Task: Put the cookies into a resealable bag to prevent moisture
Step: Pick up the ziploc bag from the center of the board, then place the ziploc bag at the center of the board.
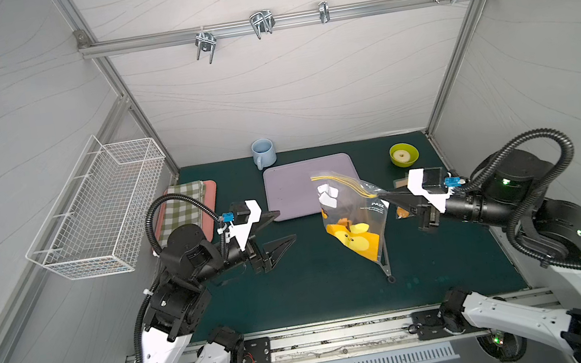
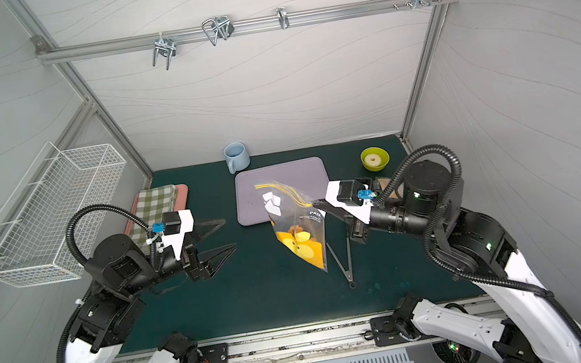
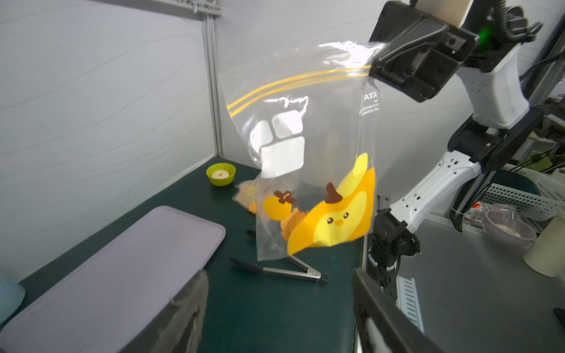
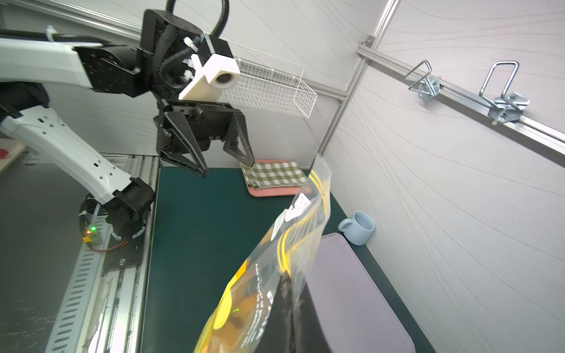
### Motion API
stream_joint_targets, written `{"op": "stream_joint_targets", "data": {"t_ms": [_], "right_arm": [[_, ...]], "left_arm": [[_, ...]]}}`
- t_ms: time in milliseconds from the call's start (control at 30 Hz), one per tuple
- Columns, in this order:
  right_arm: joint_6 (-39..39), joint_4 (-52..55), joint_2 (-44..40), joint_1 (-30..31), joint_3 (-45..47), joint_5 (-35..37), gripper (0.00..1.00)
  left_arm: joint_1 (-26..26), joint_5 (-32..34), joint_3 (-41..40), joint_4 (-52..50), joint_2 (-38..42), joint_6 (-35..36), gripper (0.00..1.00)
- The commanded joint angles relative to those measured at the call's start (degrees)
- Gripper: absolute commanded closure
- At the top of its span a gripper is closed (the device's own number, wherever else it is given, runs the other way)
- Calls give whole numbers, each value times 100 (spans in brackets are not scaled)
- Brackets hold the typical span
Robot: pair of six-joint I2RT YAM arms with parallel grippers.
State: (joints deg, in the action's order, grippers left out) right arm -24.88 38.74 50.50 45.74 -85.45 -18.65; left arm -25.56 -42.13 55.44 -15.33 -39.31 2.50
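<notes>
Left pincer (image 1: pixel 286 225) agape, right pincer (image 1: pixel 383 195) clamped

Both top views look steeply down from high above the near edge, taking in the whole surface (image 1: pixel 317 295) up to the far wall (image 1: pixel 287 93), the pair differing only by a slight sideways shift. The left wrist view sits low behind its own jaws, facing right at the hanging bag (image 3: pixel 305 171) and the right arm (image 3: pixel 443 171); the right wrist view faces left, the bag very close before it, toward the left arm (image 4: pixel 61 146). Both wrist views share the bag and the lilac tray (image 3: pixel 122 269).
</notes>
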Motion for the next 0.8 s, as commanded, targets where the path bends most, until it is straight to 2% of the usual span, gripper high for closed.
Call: {"op": "stream_joint_targets", "data": {"t_ms": [0, 200, 400, 600, 767], "right_arm": [[-66, 228, 91, -17, -67, -377, 100], [-77, 341, 168, -18, -203, -764, 100], [-283, 1030, 566, -20, -555, -773, 100], [-323, 1101, 593, -3, -598, -862, 100], [-345, 1211, 635, 7, -729, -1009, 100]], "left_arm": [[-76, -365, -42, 1163, -109, -475, 25], [-202, -168, -75, 1793, -512, -758, 26], [-212, -321, -269, 1957, -777, -707, 27], [-212, 47, -437, 1843, -786, -476, 28], [-215, -557, -489, 2273, -899, -701, 36]]}}
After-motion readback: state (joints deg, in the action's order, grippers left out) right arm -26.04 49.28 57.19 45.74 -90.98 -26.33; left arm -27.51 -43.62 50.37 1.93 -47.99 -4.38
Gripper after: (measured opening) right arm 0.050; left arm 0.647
